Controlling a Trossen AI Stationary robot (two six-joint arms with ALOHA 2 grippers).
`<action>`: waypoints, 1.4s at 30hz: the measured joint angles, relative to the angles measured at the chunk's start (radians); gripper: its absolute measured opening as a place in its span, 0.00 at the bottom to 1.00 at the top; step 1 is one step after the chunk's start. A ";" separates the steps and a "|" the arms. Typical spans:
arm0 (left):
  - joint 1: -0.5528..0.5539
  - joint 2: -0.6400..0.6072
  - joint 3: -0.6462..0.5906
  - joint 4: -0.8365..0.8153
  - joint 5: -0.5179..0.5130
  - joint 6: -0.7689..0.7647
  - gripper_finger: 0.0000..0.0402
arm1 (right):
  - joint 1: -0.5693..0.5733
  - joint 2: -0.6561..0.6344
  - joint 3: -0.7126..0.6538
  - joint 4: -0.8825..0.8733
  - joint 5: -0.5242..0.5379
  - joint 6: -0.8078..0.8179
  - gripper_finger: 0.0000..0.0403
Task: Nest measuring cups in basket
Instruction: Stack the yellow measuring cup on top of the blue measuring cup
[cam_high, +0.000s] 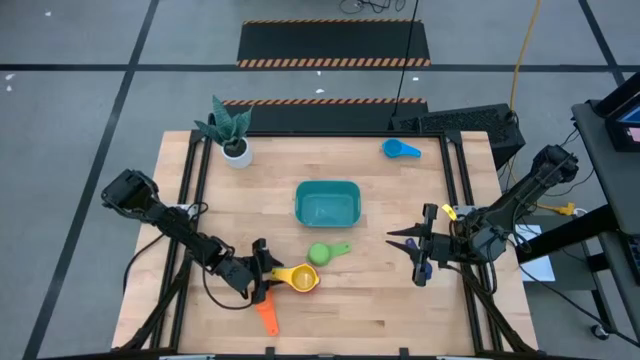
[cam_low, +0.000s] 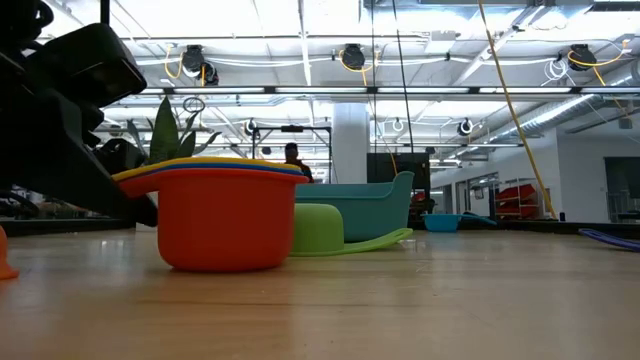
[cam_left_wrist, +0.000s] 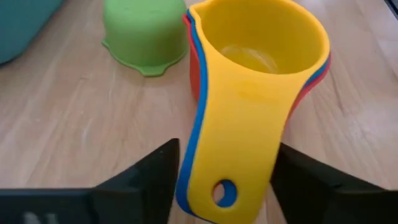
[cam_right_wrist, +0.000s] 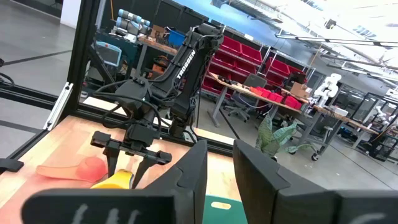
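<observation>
A nested stack of cups, yellow inside dark blue inside red, stands on its base on the table near the front, as the low view shows. My left gripper is at the stack's handles, on the side toward the table's left edge. A green cup lies mouth down beside the stack. An orange cup lies near the front edge. A light blue cup lies at the far right. The teal basket is at mid-table. My right gripper hovers at the right, open and empty. My left gripper has its two fingers on either long edge of the stacked handles, near their free end with the hole. The fingers slant down from the table's left and lie along the handles. The stack stands upright with its base on the table.
A small white pot with a green plant stands at the far left corner. A keyboard lies beyond the far right edge. Bare wood lies between the basket and the right arm.
</observation>
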 joint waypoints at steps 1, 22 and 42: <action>0.000 0.000 0.000 0.000 0.000 0.008 0.53 | 0.000 0.000 0.000 0.000 0.000 0.000 0.18; 0.040 -0.062 -0.001 -0.018 -0.018 0.180 0.35 | 0.000 0.000 0.000 0.000 0.000 0.000 0.18; 0.039 -0.062 -0.001 -0.061 -0.028 0.153 0.37 | 0.000 0.000 0.000 0.000 0.000 0.000 0.18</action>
